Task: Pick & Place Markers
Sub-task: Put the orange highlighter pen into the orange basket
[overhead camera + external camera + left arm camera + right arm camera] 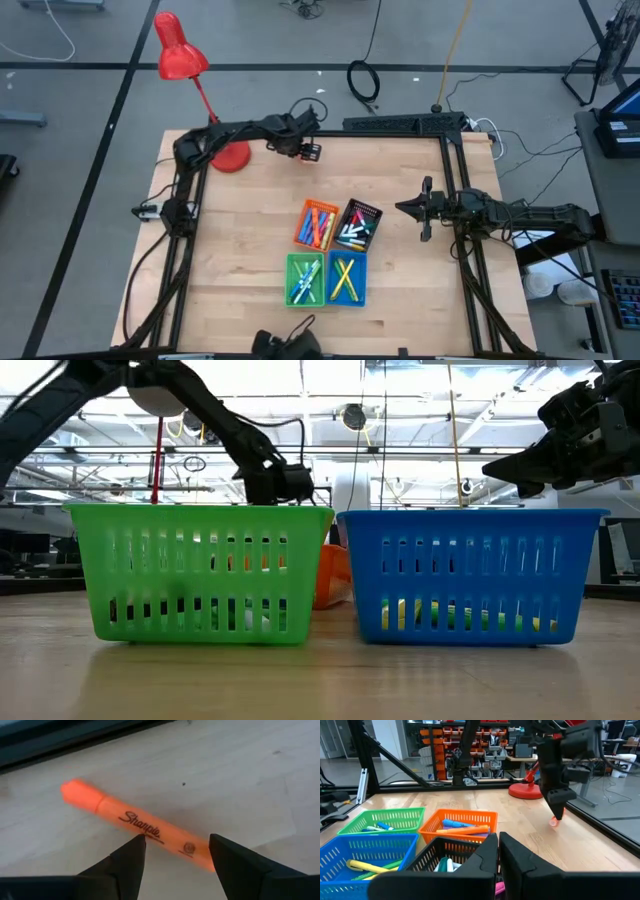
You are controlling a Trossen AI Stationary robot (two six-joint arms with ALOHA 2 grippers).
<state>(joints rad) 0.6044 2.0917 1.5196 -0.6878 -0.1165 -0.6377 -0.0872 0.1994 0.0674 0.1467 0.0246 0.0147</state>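
Left gripper (176,851) hangs open and empty right over the orange marker (135,823), whose long axis runs crosswise between the fingers; right gripper (424,208) waits shut, well apart.

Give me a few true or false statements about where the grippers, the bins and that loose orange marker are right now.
1. The left gripper is open over an orange marker lying on the table. True.
2. The right gripper is open. False: it is shut.
3. Four bins sit together, the green bin beside the blue bin. True.
4. The right gripper holds a marker. False: it holds nothing.
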